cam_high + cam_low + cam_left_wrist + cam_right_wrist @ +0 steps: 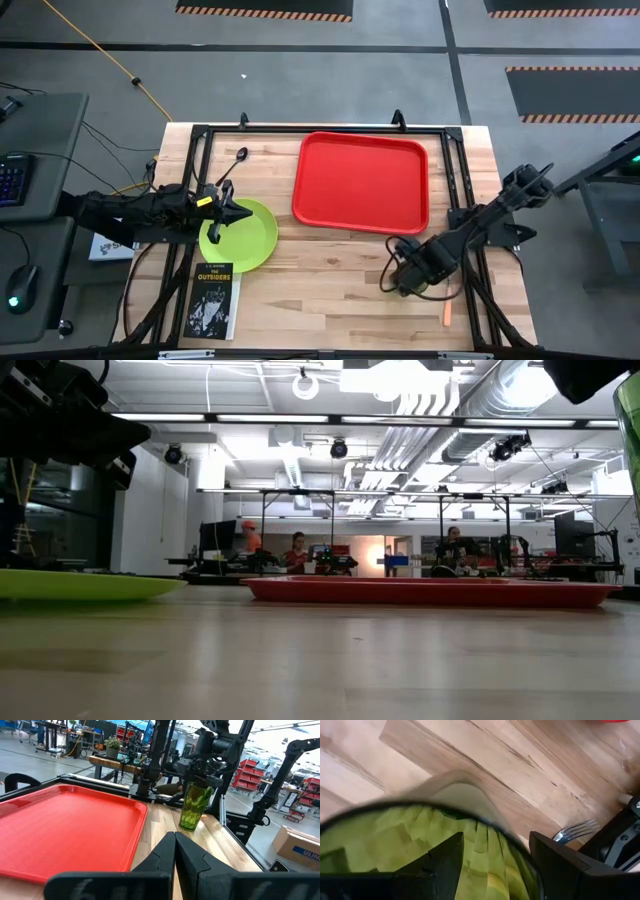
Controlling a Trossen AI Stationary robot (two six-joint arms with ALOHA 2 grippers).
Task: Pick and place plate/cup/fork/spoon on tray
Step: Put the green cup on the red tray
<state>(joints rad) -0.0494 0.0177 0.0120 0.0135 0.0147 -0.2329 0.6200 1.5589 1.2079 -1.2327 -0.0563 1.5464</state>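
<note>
The lime-green plate point(243, 238) lies flat on the table at the left. My left gripper point(236, 213) hangs shut above its far-left part, touching nothing. The red tray point(362, 182) lies at the far middle. My right gripper point(405, 268) is near the tray's near right corner, part open at the green cup point(195, 805). The dark spoon point(235, 166) lies left of the tray. The orange-handled fork point(447, 315) lies near the front right edge, and its tines show in the right wrist view point(576, 830). My right gripper is open around the cup's rim wall point(520, 847), one finger point(445, 865) inside the cup and one point(560, 870) outside. The fingers come from above, pointing down. The cup stands upright below them, its base point(188, 826) on the table.
A dark book point(213, 298) lies at the front left, just near of the plate. Black frame rails point(455, 170) run along the table's edges. Bare wood point(320, 290) lies between the plate and my right gripper. People sit at desks point(297, 550) in the room behind.
</note>
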